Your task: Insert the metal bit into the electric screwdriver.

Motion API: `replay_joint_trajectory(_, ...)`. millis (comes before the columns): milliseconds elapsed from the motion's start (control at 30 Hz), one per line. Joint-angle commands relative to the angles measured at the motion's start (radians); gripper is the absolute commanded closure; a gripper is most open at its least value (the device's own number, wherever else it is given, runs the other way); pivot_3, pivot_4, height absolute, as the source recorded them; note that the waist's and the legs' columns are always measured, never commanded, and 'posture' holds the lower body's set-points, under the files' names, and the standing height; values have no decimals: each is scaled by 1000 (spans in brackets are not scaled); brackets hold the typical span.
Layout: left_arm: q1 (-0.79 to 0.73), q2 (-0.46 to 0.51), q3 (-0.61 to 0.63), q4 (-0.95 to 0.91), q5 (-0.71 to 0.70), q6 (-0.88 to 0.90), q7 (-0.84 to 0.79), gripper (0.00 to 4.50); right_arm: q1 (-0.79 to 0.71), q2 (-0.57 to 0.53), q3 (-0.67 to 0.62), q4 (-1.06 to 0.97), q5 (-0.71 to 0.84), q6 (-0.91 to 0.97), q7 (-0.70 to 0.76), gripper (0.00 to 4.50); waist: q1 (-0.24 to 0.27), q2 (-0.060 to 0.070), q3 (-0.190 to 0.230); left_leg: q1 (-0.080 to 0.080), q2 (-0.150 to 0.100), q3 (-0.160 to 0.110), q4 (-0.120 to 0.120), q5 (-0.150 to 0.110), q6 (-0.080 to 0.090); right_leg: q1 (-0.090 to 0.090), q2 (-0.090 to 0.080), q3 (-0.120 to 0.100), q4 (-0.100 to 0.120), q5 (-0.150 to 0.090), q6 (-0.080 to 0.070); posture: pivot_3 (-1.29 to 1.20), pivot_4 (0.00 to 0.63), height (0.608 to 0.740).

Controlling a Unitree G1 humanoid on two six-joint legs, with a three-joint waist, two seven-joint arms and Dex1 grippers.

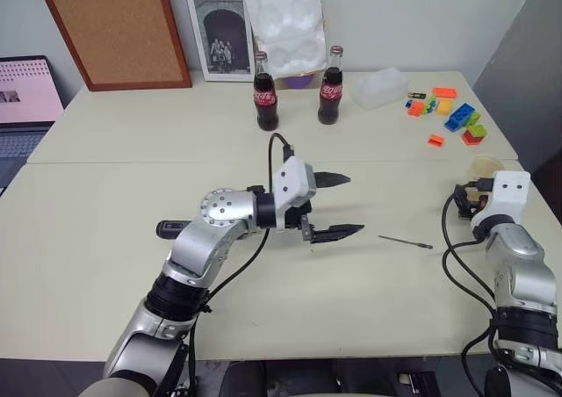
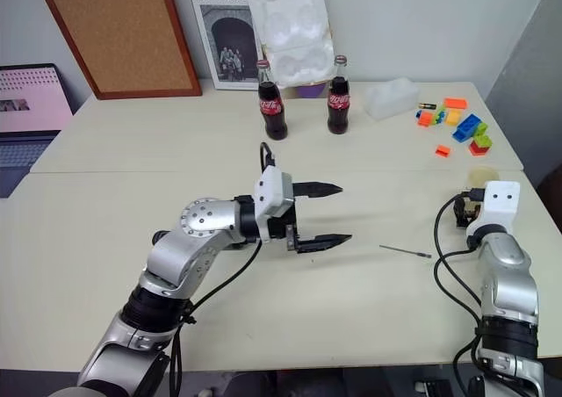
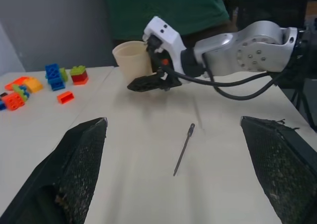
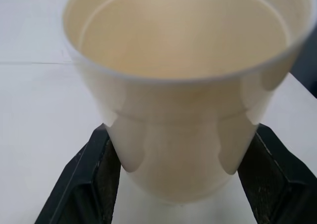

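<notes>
Your left pincer hangs over the bench, fingers spread wide and pointing level toward your right arm. The metal bit lies flat on the bench just beyond those fingertips, between the two pincers, its long axis running almost across your front. The electric screwdriver lies behind your left arm, mostly hidden. Your right pincer straddles a cream plastic cup, a finger on each side; contact is unclear.

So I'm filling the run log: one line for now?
left tool open, empty | right tool around cup | bit on table
</notes>
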Motion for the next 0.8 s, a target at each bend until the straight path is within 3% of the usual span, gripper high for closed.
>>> replay_joint_trajectory(33,-33,-32,-45,30,66,-82,7,0,-30,12,-35,45,27,-29,-30,1620,4,0,0,0,0,0,1,0,0,0,0,0,0,0,0,0,150,740)
replay_joint_trajectory(100,-27,-44,-51,32,70,-90,6,0,-28,23,-42,38,37,-27,-38,913,6,0,0,-1,0,0,1,0,0,0,0,0,-1,0,0,0,150,740)
replay_joint_trajectory(233,-8,-50,-49,29,72,-96,1,0,-15,27,-35,1,46,-13,-45,39,6,1,0,-1,0,0,2,0,0,0,0,0,-1,0,1,0,150,740)
replay_joint_trajectory(367,0,-40,-37,37,70,-96,-2,0,20,41,-30,-92,65,29,-53,39,7,2,0,-1,0,0,2,0,0,0,0,0,0,0,1,0,150,740)
replay_joint_trajectory(500,9,0,-8,29,57,-80,-16,0,171,86,-44,-400,104,169,-89,39,8,2,-1,-1,0,-1,2,0,0,0,0,0,0,0,1,0,150,740)
replay_joint_trajectory(633,15,51,24,14,52,-64,-19,0,286,84,-50,-585,124,265,-83,39,9,3,-1,-2,0,-2,1,0,0,0,0,-1,-1,-1,1,0,150,740)
replay_joint_trajectory(800,11,178,121,2,-8,-1,-77,0,477,-14,-49,-791,186,325,72,39,7,3,-1,-2,0,-2,2,0,0,0,0,-1,0,-2,3,0,150,740)
